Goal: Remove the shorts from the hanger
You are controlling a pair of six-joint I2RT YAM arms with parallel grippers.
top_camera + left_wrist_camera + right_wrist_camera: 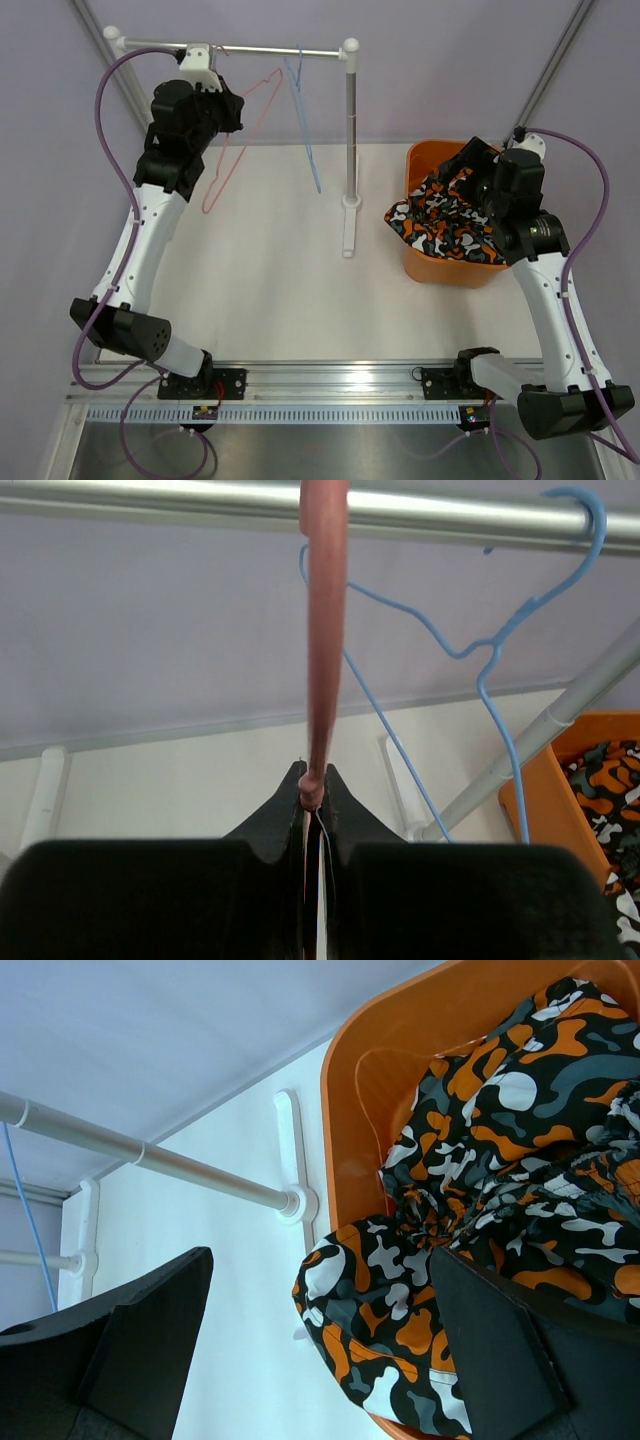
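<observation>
The black, orange and white camouflage shorts (450,222) lie in the orange plastic bin (440,272) at the right of the white table (270,290). They are bunched up inside, and one fold spills over the bin's near-left rim. No part of them hangs from a hanger.

The right gripper (320,1260) hovers over that draped fold with its jaws wide apart. In the right wrist view one finger (150,1340) sits above bare table to the left of the bin. The other finger (520,1350) sits over the cloth, and whether it touches the cloth cannot be told.

At the far left, the left gripper (313,785) is raised to the silver rail (450,515) of the clothes rack. Its jaws are pressed together on the wire of the pink hanger (325,630). The hanger's hook is held in front of the rail, not yet hooked over it, and its frame hangs bare, tilted down toward the near left.

The blue wire hanger (492,648) is hooked on the same rail just to the right, also bare. The rack's upright post (350,130) stands between the two hangers and the bin.
</observation>
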